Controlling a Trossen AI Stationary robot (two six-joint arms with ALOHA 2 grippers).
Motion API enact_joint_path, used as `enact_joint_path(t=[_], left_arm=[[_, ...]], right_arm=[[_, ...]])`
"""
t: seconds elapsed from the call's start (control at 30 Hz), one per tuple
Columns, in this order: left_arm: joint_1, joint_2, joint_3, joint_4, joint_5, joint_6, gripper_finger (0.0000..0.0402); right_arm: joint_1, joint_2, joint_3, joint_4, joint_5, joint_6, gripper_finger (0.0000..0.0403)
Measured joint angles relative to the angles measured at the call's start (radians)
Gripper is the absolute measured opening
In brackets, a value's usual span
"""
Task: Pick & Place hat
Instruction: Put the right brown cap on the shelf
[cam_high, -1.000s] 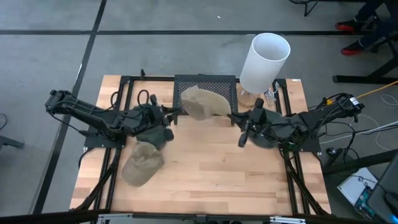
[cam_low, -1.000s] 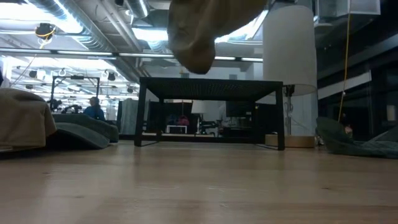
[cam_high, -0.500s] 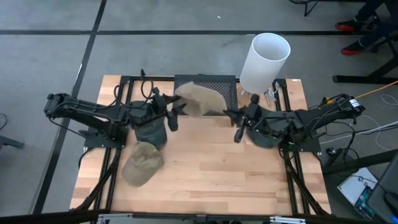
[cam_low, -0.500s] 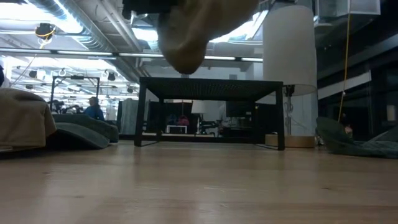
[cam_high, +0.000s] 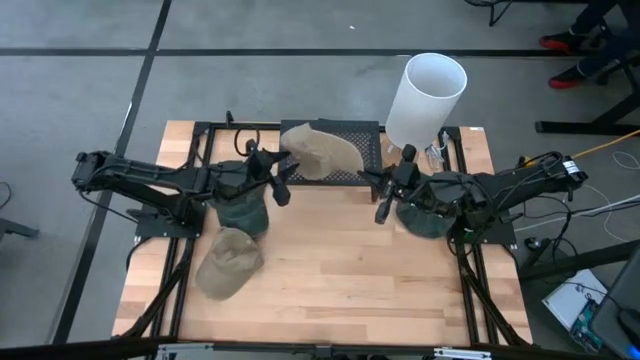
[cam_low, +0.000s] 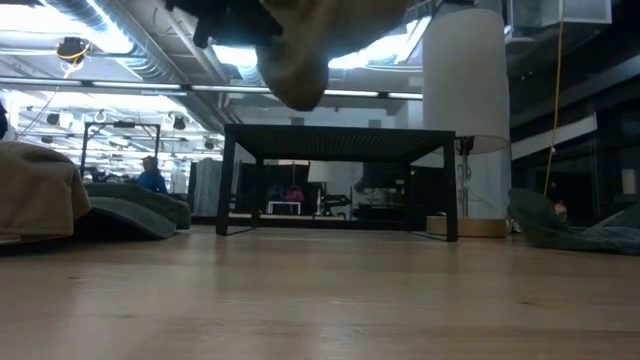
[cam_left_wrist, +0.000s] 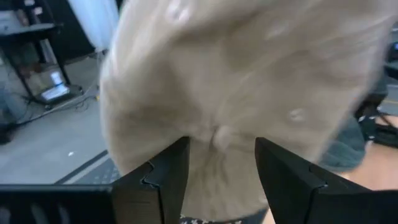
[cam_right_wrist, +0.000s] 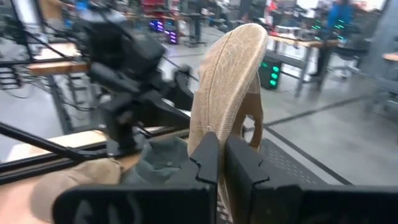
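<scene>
A tan hat (cam_high: 318, 152) hangs in the air over the black mesh rack (cam_high: 368, 135) at the table's far edge. In the low view its crown (cam_low: 300, 60) droops above the rack (cam_low: 340, 140). My right gripper (cam_high: 366, 180) is shut on the hat from the right. My left gripper (cam_high: 288, 178) stands open at the hat's left side. In the left wrist view the hat (cam_left_wrist: 249, 74) fills the picture beyond the parted fingers (cam_left_wrist: 163, 177). Whether they touch it I cannot tell. My right gripper pinches the hat's brim edge (cam_right_wrist: 214, 121) between its two fingers, coming roughly level from the table's right side. The brim stands on edge above the fingers in the right wrist view. The hat is lifted clear above the rack, its crown sagging down.
A second tan cap (cam_high: 228, 262) lies on the wood at the near left. Dark green hats lie under the left arm (cam_high: 243, 212) and the right arm (cam_high: 428, 218). A tall white cylinder (cam_high: 425, 98) stands at the far right beside the rack.
My left gripper has opened and let go of the hat, staying beside its left edge. Both grippers have gone toward the table's far edge, and the hat has shifted slightly with the right one, staying above the rack.
</scene>
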Motion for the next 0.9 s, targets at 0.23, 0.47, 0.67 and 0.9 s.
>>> enact_joint_path(t=[0.23, 0.47, 0.67, 0.9], left_arm=[[0.03, 0.01, 0.0, -0.011, 0.0, -0.011, 0.0178], [0.03, 0.006, 0.0, 0.058, 0.073, -0.01, 0.0178], [0.031, 0.006, 0.0, 0.089, 0.09, -0.008, 0.0178], [0.059, 0.015, 0.0, 0.108, 0.09, -0.034, 0.017]], right_arm=[[0.0, 0.0, 0.0, 0.017, -0.097, -0.017, 0.0012], [0.0, 0.002, 0.0, -0.012, -0.125, 0.019, 0.0012], [0.0, 0.014, 0.0, 0.027, -0.176, 0.029, 0.0012], [0.0, 0.02, 0.0, 0.067, -0.197, 0.03, 0.0012]])
